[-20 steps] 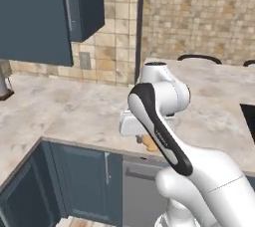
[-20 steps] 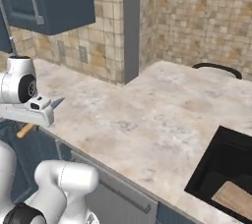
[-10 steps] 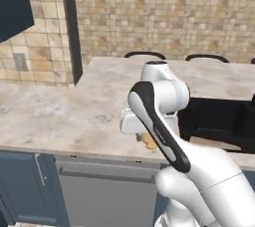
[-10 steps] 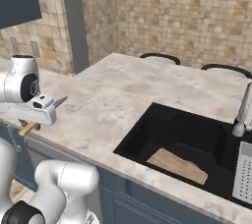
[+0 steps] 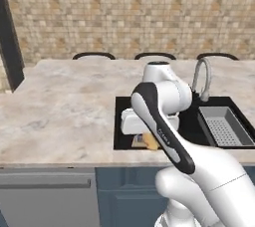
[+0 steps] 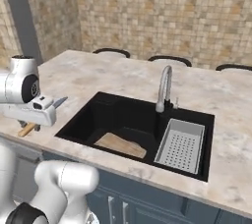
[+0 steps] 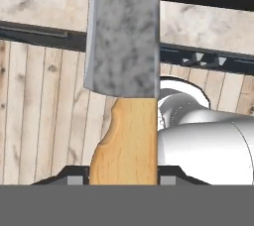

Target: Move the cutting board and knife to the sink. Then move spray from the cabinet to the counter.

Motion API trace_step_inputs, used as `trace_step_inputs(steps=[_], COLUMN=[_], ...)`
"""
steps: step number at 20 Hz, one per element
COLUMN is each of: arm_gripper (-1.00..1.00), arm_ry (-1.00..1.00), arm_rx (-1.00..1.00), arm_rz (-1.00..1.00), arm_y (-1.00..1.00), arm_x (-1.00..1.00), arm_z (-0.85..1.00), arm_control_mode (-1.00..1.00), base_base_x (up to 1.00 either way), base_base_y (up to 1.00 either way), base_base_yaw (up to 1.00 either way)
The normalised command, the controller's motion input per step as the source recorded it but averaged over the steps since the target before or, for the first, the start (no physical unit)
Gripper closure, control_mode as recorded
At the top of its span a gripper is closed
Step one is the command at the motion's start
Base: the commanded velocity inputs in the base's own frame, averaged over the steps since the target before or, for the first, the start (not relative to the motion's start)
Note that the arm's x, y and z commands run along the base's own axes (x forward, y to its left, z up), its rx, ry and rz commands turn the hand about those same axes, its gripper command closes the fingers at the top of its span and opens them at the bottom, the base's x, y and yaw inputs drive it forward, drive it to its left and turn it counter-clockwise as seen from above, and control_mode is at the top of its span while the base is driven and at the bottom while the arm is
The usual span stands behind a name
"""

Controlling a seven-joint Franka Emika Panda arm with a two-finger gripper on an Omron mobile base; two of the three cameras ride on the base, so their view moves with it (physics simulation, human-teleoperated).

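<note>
Here, fig. key:
Hand: clamped on knife handle.
Knife: held at table edge, in front of sink.
Board: already in basin.
Tip: carry over basin, lower, then release.

The white arm folds back near the front edge of the sink. Its gripper is clamped on the knife, held level.
</note>
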Motion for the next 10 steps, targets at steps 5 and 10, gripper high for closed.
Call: trace_step_inputs(steps=[5,10], arm_gripper=[1.0,1.0], arm_ry=[0.0,0.0], arm_rx=[0.0,0.0], arm_rz=[0.0,0.0], arm_y=[0.0,0.0], arm_x=[0.0,0.0], arm_z=[0.0,0.0], arm_control_mode=[1.0,1.0], base_base_x=[0.61,0.59], base_base_y=[-0.25,0.0], base_base_yaw=[-0.39,-0.32])
